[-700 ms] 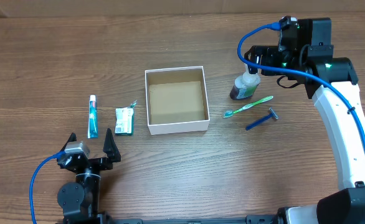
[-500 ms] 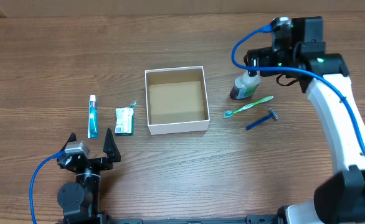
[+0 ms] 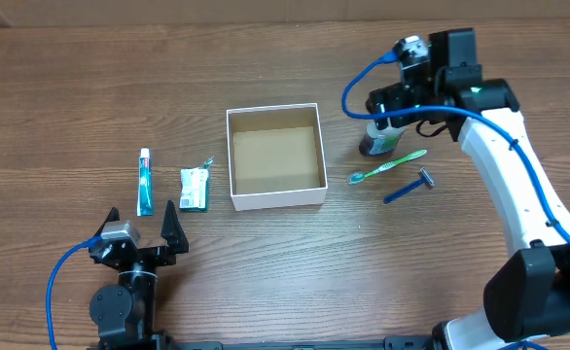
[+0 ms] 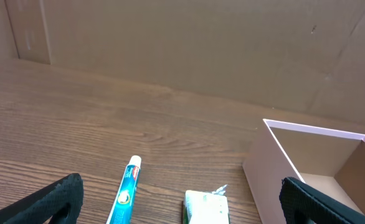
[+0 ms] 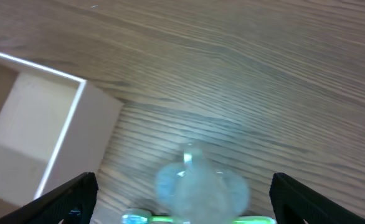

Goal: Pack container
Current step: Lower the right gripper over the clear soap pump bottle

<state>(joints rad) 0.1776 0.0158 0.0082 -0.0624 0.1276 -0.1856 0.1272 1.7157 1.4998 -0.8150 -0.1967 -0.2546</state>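
Observation:
The container point(image 3: 277, 198), a square white-walled box with a brown bottom, stands empty mid-table; it also shows in the left wrist view point(image 4: 276, 168) and the right wrist view point(image 5: 45, 118). My right gripper point(image 3: 387, 105) is open above a small dark bottle point(image 3: 375, 145), which looks blurred between the fingers in the right wrist view point(image 5: 198, 186). My left gripper point(image 3: 141, 226) is open and empty near the front edge, just short of a toothpaste tube point(image 3: 145, 183) and a green-white packet point(image 3: 195, 189). Both also show in the left wrist view, tube point(image 4: 127, 190) and packet point(image 4: 204, 208).
A green toothbrush point(image 3: 388, 166) and a blue razor point(image 3: 409, 186) lie right of the container, just in front of the bottle. A cardboard wall point(image 4: 201, 43) stands behind the table.
My right arm has swung left, bringing its gripper over the bottle. The left arm and the objects have not moved.

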